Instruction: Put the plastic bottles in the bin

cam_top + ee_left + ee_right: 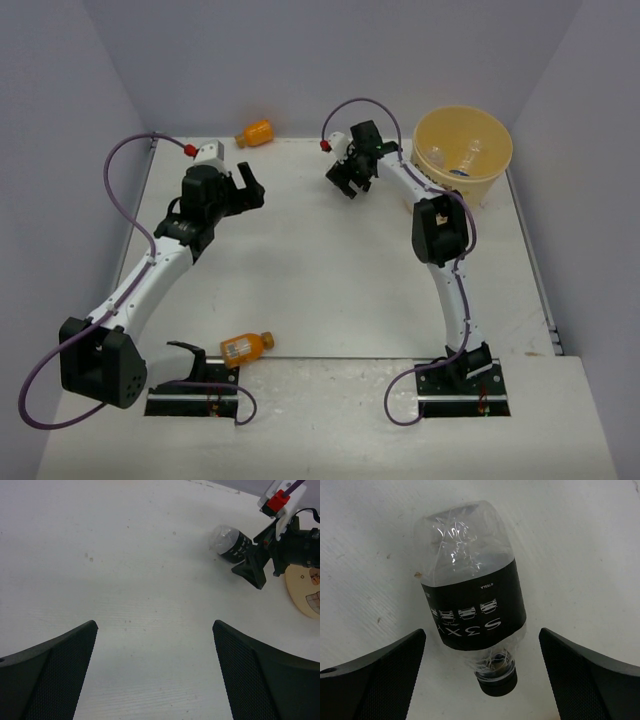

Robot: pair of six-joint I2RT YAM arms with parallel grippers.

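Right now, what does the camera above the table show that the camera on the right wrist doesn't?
Only the overhead view shows both arms, the yellow bin with clear bottles inside, the far orange bottle at the table's back edge and the near orange bottle by the left arm's base. Only the right wrist view shows the black-label bottle up close: crumpled clear body, dark cap, lying on its side between the open fingers, not touching them. Both show the white table and the right hand.
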